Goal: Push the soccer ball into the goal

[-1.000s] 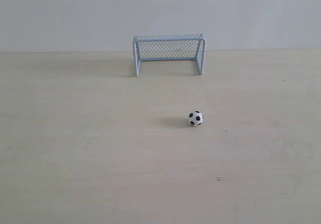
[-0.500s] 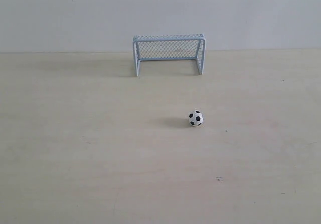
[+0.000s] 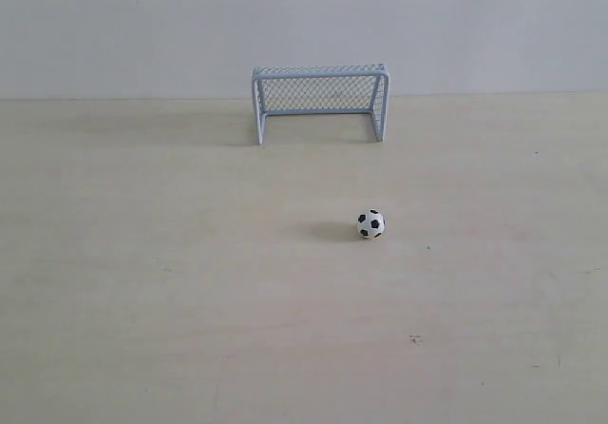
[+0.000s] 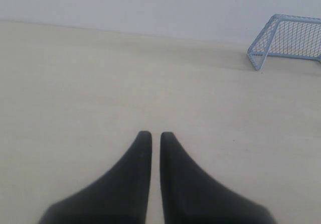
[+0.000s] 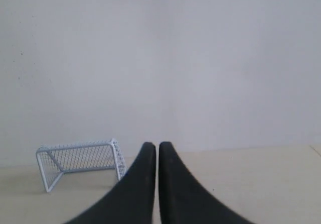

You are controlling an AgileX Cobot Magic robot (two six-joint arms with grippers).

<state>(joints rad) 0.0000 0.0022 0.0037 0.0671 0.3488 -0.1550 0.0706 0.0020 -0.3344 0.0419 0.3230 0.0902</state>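
The soccer ball (image 3: 371,223) rests on the pale wooden table, a few ball-widths in front of the goal (image 3: 319,101) and roughly in line with its right post. The goal stands against the back wall with its mouth facing the ball. Neither arm shows in the exterior view. My left gripper (image 4: 152,135) is shut with nothing between its dark fingers; the goal (image 4: 288,40) lies ahead to one side. My right gripper (image 5: 153,146) is shut and empty too, with the goal (image 5: 80,161) beyond it. The ball shows in neither wrist view.
A plain grey-white wall (image 3: 304,25) runs along the back edge of the table (image 3: 190,281). Small dark specks (image 3: 415,338) mark the wood near the front.
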